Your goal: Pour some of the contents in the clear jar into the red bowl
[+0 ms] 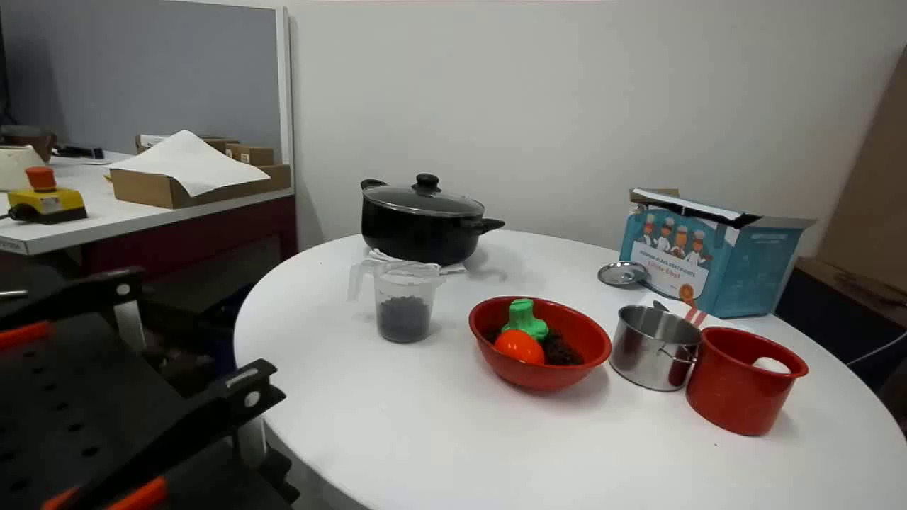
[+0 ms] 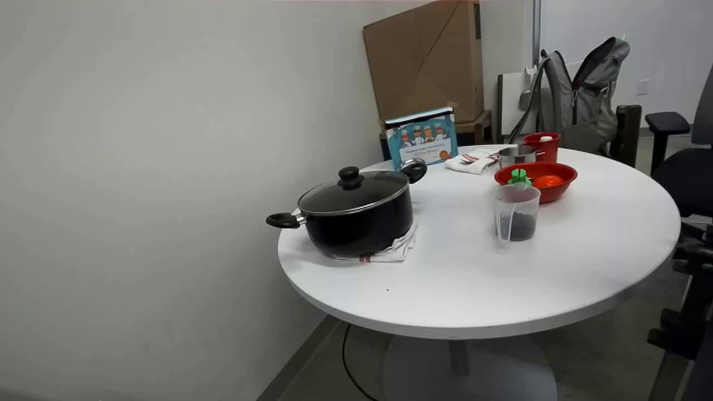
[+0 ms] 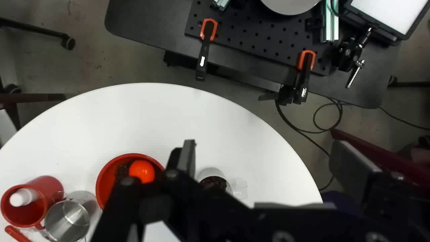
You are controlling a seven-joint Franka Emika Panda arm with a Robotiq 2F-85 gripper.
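Two vessels carry the task, both on the counter (image 1: pixel 397 411): a shallow red bowl (image 1: pixel 545 378) and, near it but apart, a clear measuring jug (image 1: pixel 407 297). The jug is upright, handle turned away from the bowl and spout apparently towards it, a stance that would suit a short lift and tip. Dark bean-like pieces (image 1: pixel 404 320) fill its lower part. Matching dark crumbs (image 1: pixel 563 351) lie in the bowl around a green broccoli-like piece (image 1: pixel 523 320) and an orange-red ball (image 1: pixel 519 347), so some may be poured already; the pictures do not settle it. In the wrist view the fingers (image 3: pixel 356 160) stand wide apart and clasp nothing.

On the bowl's side opposite the jug stand a stainless-steel pot (image 1: pixel 643 354) and a deeper red cup (image 1: pixel 737 391), which holds a white object (image 1: pixel 771 365) of unclear kind. Well apart from the bowl, towards the pale wall (image 1: pixel 524 127), a black lidded pot (image 1: pixel 418 237) rests on a folded cloth (image 2: pixel 398 250), presumably to spare the counter.

That counter is round, white and smooth, on a pedestal (image 2: pixel 459 356); a nudged jug would probably slide. Farther from the bowl, off the counter, are a black bench (image 3: pixel 144 20) with spring clamps (image 3: pixel 204 50), a grey backpack (image 2: pixel 596 94) and a large cardboard box (image 2: pixel 429 61).
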